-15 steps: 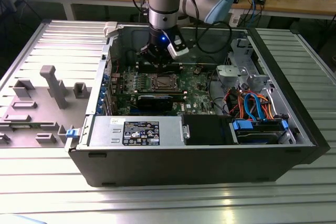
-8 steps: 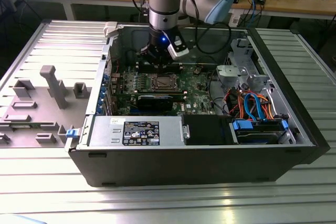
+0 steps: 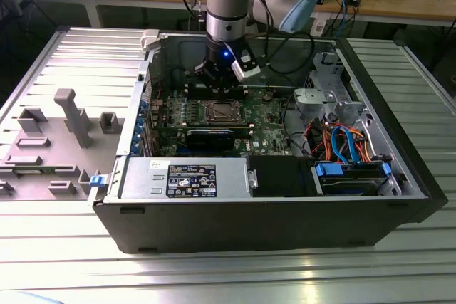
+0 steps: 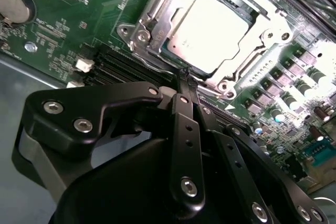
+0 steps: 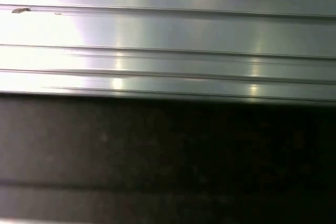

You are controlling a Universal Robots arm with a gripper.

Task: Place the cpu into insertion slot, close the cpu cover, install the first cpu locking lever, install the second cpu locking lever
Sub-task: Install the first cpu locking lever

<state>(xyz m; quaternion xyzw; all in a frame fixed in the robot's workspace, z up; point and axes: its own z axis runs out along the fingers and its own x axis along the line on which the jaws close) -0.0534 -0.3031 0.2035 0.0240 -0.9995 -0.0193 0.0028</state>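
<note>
One square dull-silver cpu [image 4: 210, 32], shiny metal cpu cover [image 4: 157, 19] frame

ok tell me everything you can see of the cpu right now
The cpu is a flat square chip with a dull silver-grey metal top, lying level in the insertion slot. The silver cpu cover frames it, its top showing through the window. Green circuit board surrounds the socket. The gripper sits just beside the socket.

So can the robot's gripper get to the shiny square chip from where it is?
Probably yes. In the second wrist view the gripper, its fingers together, sits right by the socket's edge, and the cpu lies in the insertion slot with its top uncovered. Nothing stands between them.
</note>
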